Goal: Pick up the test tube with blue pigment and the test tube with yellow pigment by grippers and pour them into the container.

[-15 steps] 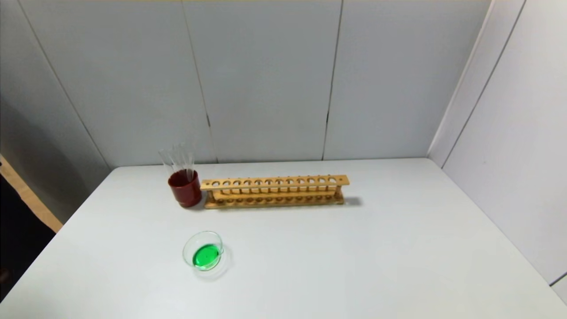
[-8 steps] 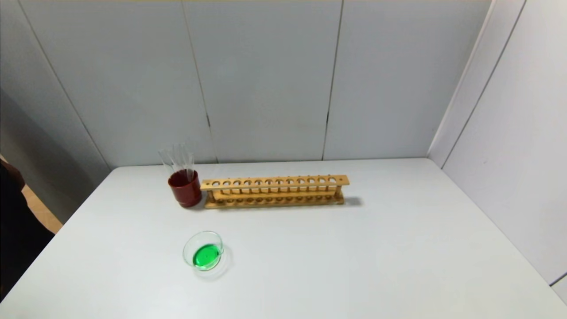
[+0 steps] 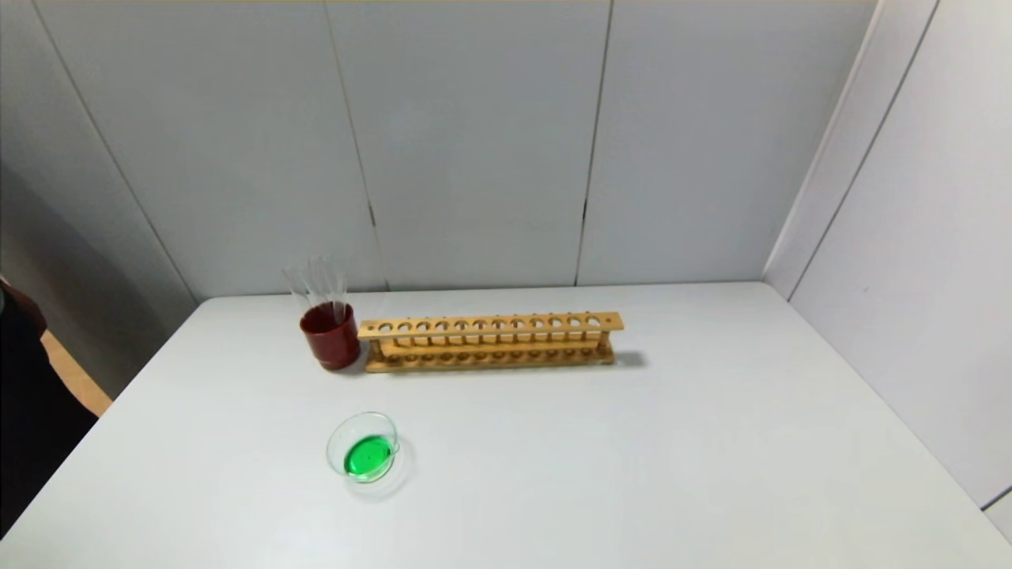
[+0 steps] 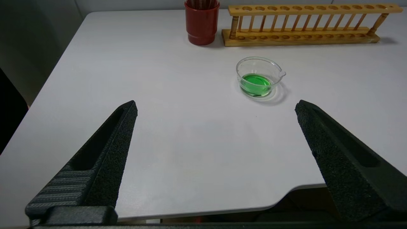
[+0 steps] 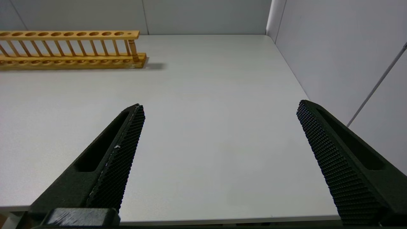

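The container [image 3: 364,447] is a small clear glass dish holding green liquid, on the white table at the front left; it also shows in the left wrist view [image 4: 259,77]. No tube with blue or yellow liquid is in view. Clear colourless tubes [image 3: 316,280] stand in a dark red cup [image 3: 330,336]. My left gripper [image 4: 216,108] is open and empty above the table's near left edge, well short of the dish. My right gripper [image 5: 221,109] is open and empty above the table's near right edge. Neither gripper shows in the head view.
An empty wooden tube rack [image 3: 490,341] stands behind the dish, next to the red cup [image 4: 202,20]; its right end shows in the right wrist view [image 5: 73,47]. Grey walls close the back and right. A dark shape [image 3: 24,411] sits at the far left, off the table.
The dark shape at the left edge of the head view has shifted slightly. The dish, cup and rack have not moved.
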Action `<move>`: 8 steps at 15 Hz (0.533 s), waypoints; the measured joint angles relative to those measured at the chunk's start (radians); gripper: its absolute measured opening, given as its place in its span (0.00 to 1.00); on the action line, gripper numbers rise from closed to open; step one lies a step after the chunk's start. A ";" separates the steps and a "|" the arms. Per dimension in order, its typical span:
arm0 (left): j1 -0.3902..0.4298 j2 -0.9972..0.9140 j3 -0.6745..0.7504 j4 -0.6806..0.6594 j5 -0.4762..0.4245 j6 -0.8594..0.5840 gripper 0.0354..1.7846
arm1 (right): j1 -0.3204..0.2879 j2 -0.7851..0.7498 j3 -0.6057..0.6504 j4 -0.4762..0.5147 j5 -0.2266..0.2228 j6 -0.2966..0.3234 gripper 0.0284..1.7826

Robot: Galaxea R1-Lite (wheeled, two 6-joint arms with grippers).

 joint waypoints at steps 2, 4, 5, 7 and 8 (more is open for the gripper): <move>0.000 -0.003 -0.007 0.020 -0.006 -0.011 0.98 | 0.000 0.000 0.000 -0.001 0.000 0.000 0.98; 0.000 -0.004 -0.009 0.017 -0.001 -0.011 0.98 | 0.000 0.000 0.000 -0.002 0.000 0.000 0.98; 0.000 -0.004 -0.009 0.014 0.009 -0.001 0.98 | 0.000 0.000 0.000 -0.001 0.000 0.000 0.98; 0.000 -0.005 -0.007 0.011 0.021 0.010 0.98 | 0.000 0.000 0.000 -0.001 0.000 0.000 0.98; 0.000 -0.005 -0.001 0.000 0.026 0.013 0.98 | 0.000 0.000 0.000 -0.001 0.000 0.000 0.98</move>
